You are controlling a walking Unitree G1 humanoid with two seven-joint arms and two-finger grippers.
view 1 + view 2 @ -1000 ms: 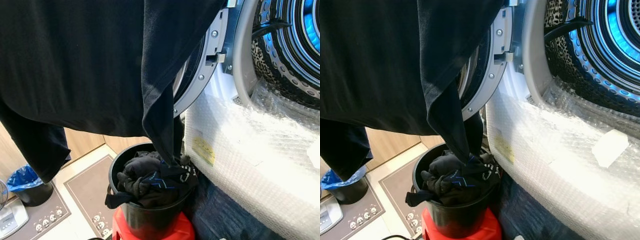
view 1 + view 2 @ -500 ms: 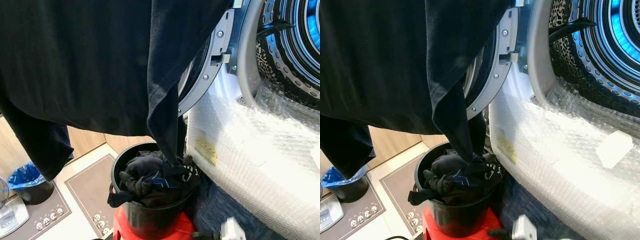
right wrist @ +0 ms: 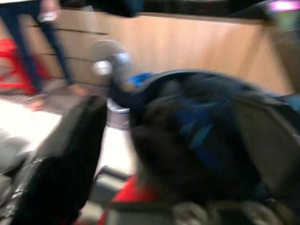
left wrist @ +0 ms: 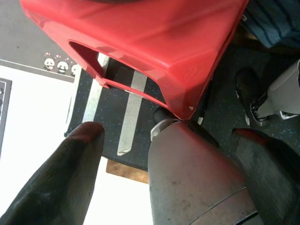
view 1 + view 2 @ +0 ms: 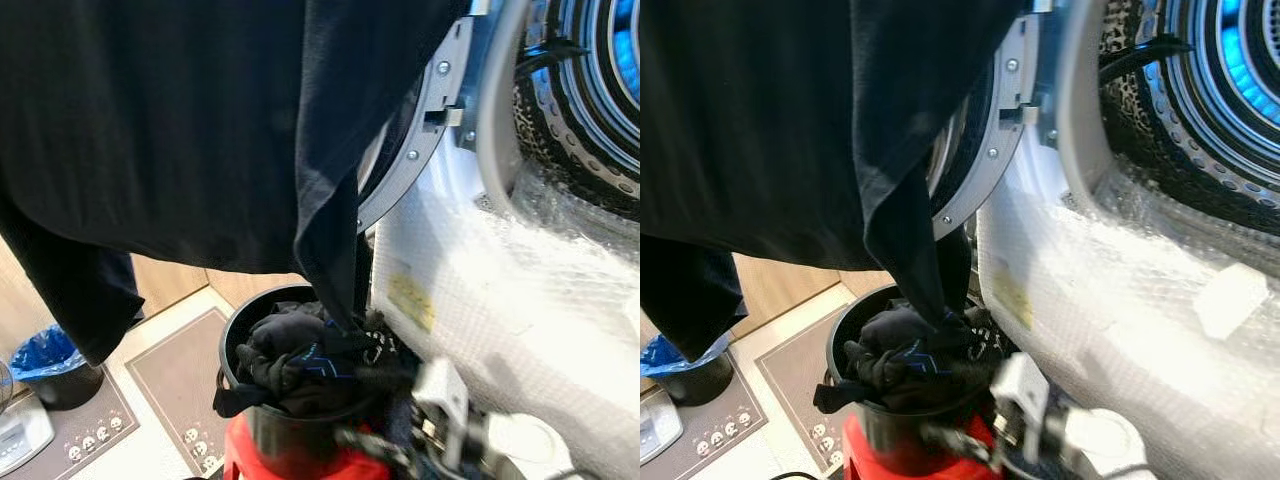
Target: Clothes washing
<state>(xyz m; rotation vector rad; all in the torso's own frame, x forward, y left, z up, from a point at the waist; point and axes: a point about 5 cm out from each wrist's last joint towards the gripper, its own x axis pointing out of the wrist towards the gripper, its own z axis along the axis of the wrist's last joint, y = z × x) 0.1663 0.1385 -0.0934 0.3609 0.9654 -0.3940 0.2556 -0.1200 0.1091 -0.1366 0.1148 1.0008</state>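
Observation:
A big black garment [image 5: 180, 120] hangs across the upper left, draped over the open washer door [image 5: 425, 130]. Its sleeve tip dips into a black bucket [image 5: 290, 440] stuffed with dark clothes [image 5: 295, 360], which stands on a red stool [image 4: 154, 42]. My right gripper [image 3: 173, 108] is open, its fingers [image 3: 61, 173] spread either side of the bucket's clothes; the arm [image 5: 440, 400] shows blurred just right of the bucket. My left gripper [image 4: 168, 133] hangs open low beside the stool. The lit drum [image 5: 1230, 70] stands open at the upper right.
Bubble wrap [image 5: 500, 290] covers the washer's front. Leopard-print cloth [image 5: 540, 110] lies at the drum's lip. A bin with a blue liner [image 5: 50, 365], a scale [image 5: 20, 435] and grey mats [image 5: 170, 385] are on the floor at left. A person's legs [image 3: 18, 28] are blurred beyond the bucket.
My right arm has risen into view from below, reaching the bucket's right side. The garment and bucket have stayed put.

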